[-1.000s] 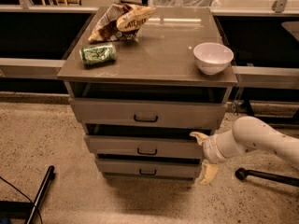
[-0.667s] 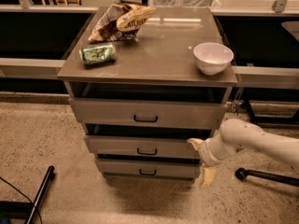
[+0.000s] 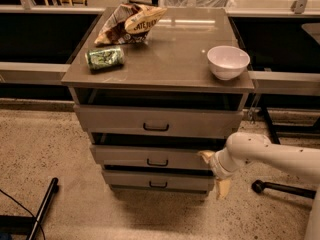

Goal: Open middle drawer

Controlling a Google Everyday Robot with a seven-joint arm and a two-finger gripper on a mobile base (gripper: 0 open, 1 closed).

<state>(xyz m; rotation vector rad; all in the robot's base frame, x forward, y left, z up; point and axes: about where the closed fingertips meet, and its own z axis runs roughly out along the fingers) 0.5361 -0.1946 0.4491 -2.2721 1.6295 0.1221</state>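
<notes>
The middle drawer (image 3: pixel 125 156) is the second of three grey-beige fronts, with a small dark pull handle (image 3: pixel 157 162). It stands slightly out, with a dark gap above it. My gripper (image 3: pixel 214 172) is at the drawer's right end, on a white arm coming in from the right. Its fingers are spread one above the other. The upper fingertip (image 3: pixel 205 156) is at the right end of the middle drawer's front, and the lower one (image 3: pixel 223 188) hangs beside the bottom drawer (image 3: pixel 130 179). It holds nothing.
The top drawer (image 3: pixel 115 120) juts out furthest. On the cabinet top lie a white bowl (image 3: pixel 228 61), a green can (image 3: pixel 104 57) and a chip bag (image 3: pixel 131 24). A black caster leg (image 3: pixel 280 189) is on the floor at right, a black pole (image 3: pixel 42 209) at lower left.
My gripper and arm have shifted a little to the left, closer to the right end of the middle drawer front. The drawers have not visibly moved.
</notes>
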